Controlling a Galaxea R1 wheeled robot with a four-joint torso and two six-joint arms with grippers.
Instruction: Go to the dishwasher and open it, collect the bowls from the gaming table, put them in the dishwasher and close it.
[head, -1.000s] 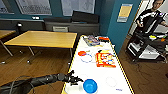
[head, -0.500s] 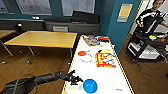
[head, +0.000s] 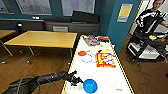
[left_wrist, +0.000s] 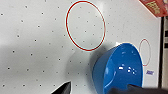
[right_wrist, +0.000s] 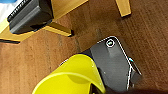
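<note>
While the left tool (head: 78, 81) reaches in over the near edge of the bench (head: 100, 75), its jaws stand wide, one fingertip (left_wrist: 62, 88) on the outside of the blue bowl (left_wrist: 119, 68), another over bare bench away from it. The bowl sits just beyond the tool, close to the bench's near edge. Risk, as I judge it: glossy top, thin rim; a shallow close could skid the bowl away or tip it. The right tool, hung low over wood floor (right_wrist: 50, 55), carries the yellow bowl (right_wrist: 71, 77), rim pinched; a jolt could drop it.
</note>
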